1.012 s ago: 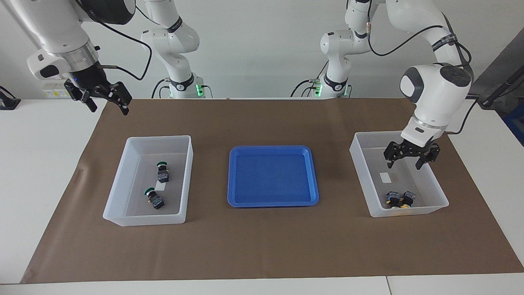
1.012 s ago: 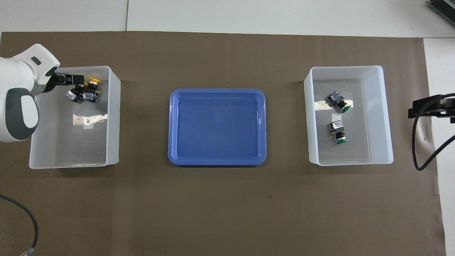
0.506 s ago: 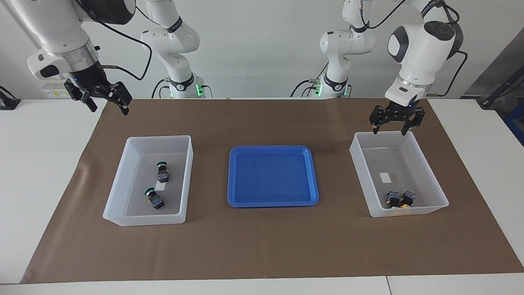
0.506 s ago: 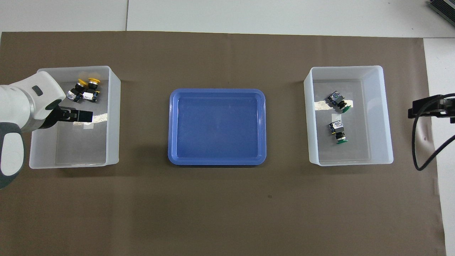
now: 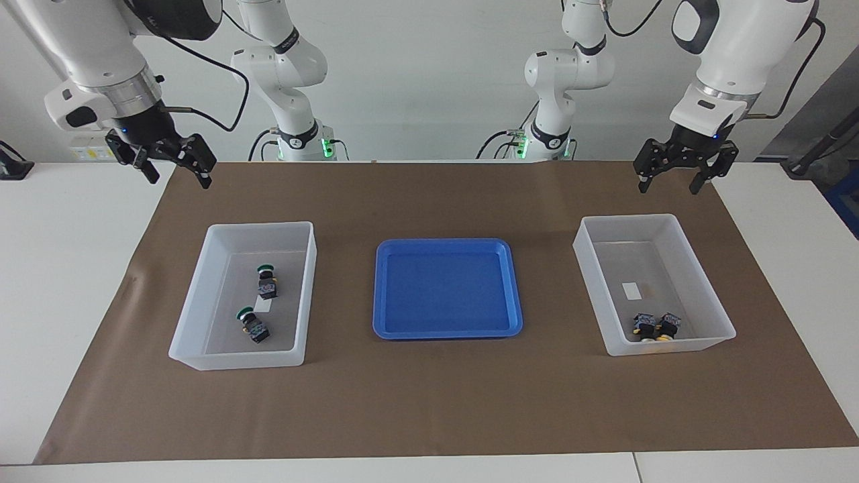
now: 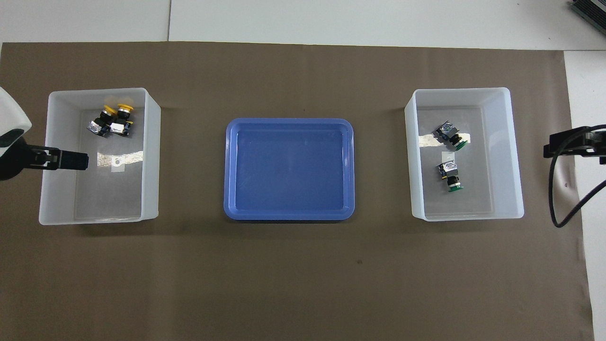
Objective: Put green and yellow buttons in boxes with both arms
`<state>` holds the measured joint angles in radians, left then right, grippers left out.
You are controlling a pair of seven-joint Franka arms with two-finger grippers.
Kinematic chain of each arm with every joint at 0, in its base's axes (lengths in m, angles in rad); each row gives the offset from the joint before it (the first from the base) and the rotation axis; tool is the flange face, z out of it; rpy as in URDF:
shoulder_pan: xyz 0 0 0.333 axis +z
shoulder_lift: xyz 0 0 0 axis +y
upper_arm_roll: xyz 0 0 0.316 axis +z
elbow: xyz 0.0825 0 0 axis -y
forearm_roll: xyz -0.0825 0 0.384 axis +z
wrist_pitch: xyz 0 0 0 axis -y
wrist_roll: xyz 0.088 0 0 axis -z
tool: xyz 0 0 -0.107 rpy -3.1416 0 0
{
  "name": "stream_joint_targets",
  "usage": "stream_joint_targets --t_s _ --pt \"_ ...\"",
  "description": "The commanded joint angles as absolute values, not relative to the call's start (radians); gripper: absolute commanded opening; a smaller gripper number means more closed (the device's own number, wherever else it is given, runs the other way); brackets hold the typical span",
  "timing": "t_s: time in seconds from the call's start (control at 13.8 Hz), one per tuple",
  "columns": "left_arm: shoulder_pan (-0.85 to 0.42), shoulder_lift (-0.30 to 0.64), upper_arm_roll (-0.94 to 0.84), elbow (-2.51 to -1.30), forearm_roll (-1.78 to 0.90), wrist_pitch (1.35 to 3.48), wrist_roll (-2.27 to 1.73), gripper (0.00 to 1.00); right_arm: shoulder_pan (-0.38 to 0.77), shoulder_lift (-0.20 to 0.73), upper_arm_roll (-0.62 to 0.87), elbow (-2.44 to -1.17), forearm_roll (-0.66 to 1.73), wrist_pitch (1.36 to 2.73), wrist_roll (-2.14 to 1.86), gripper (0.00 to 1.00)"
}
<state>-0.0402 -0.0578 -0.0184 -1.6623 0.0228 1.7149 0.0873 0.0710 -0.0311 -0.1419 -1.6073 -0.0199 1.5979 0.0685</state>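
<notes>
Two yellow buttons [image 5: 656, 327] [image 6: 111, 121] lie side by side in the box [image 5: 631, 219] [image 6: 151, 156] at the left arm's end, in its corner farthest from the robots. Two green buttons [image 5: 266, 280] [image 5: 251, 325] lie apart in the box [image 5: 262, 226] [image 6: 409, 156] at the right arm's end; they also show in the overhead view [image 6: 452, 135] [image 6: 450, 175]. My left gripper [image 5: 668, 188] [image 6: 71, 160] is open and empty, raised high over its box. My right gripper [image 5: 180, 180] [image 6: 568, 144] is open and empty, waiting high by the mat's side edge.
A shallow blue tray [image 5: 447, 288] [image 6: 289, 168] with nothing in it sits between the two boxes. A brown mat [image 5: 429, 402] covers the table. A black cable [image 6: 563, 208] hangs from the right arm at the mat's edge.
My left gripper has risen out of its box and drawn back toward the robots, open and empty. The yellow buttons stay in the box. The right arm has not moved.
</notes>
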Motion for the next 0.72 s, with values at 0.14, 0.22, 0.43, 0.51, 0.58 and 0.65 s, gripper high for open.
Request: stream_joint_targets --t_s 0.14,0.22,0.43,0.51,0.58,0.65 --pt "-0.038 0.006 -0.015 -1.557 0.005 1.557 0.075 1.0 0.071 -0.038 -0.147 -1.614 -0.017 1.585 0.052 1.0" --pt "-0.038 -0.012 -0.014 -1.572 0.003 1.552 0.074 1.0 0.071 -0.038 -0.146 -1.614 -0.017 1.585 0.052 1.0" --pt "-0.035 -0.024 -0.012 -1.594 0.005 1.542 0.074 1.0 0.072 -0.038 -0.146 -1.614 -0.017 1.585 0.052 1.0" --pt "-0.031 -0.034 -0.014 -1.601 0.005 1.545 0.071 1.0 0.072 -0.038 -0.146 -1.614 -0.017 1.585 0.052 1.0" --pt "-0.026 -0.035 -0.012 -1.609 0.005 1.543 0.051 1.0 0.071 -0.038 -0.146 -1.614 -0.017 1.585 0.052 1.0" --pt "-0.026 -0.041 -0.012 -1.621 0.005 1.543 0.026 1.0 0.071 -0.038 -0.146 -1.614 -0.018 1.585 0.052 1.0"
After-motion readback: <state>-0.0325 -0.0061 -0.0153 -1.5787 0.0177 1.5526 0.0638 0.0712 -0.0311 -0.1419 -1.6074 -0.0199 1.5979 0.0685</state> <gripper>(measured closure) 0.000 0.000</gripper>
